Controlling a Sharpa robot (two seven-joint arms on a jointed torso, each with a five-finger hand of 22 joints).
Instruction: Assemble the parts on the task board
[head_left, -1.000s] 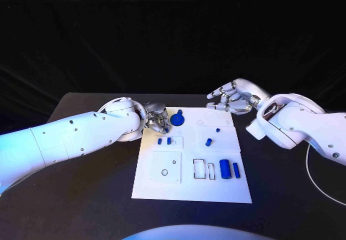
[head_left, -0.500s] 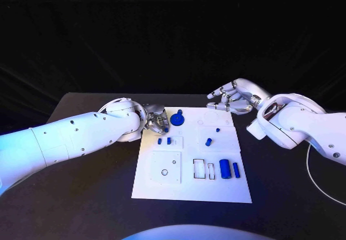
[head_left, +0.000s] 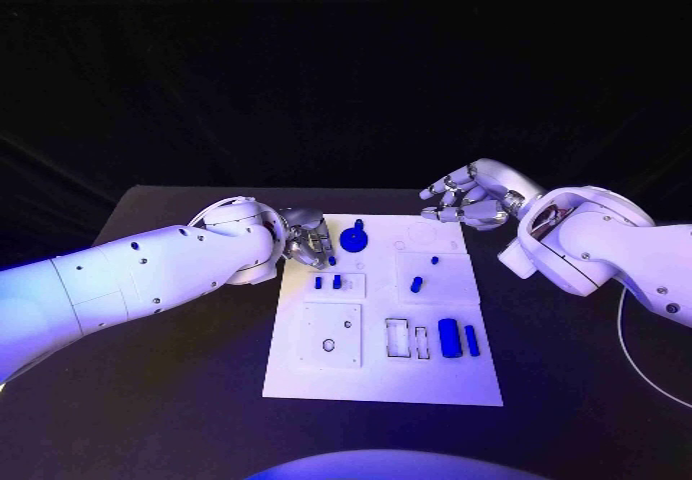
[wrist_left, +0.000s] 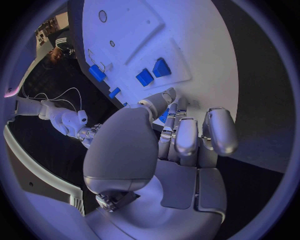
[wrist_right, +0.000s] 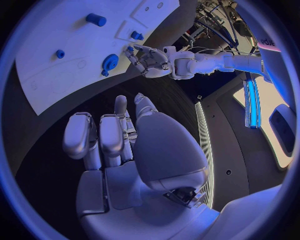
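My left hand (head_left: 306, 243) sits at the far left edge of the task board (head_left: 387, 380), its fingers (wrist_left: 164, 101) curled together on a small blue part (wrist_left: 164, 115), just left of the round blue knob (head_left: 355, 239). My right hand (head_left: 464, 203) hovers above the board's far right corner, fingers loosely bent and apart, holding nothing. Two blue cylinders (head_left: 460, 338) lie near the board's right edge on the black table (head_left: 188, 380).

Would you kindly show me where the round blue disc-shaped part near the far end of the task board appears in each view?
Head view: the round blue part lies at the board's far end, beside the left hand.
Left wrist view: I cannot make it out behind the fingers.
Right wrist view: the part lies near the board's edge.
Shared landmark: the left hand next to it.
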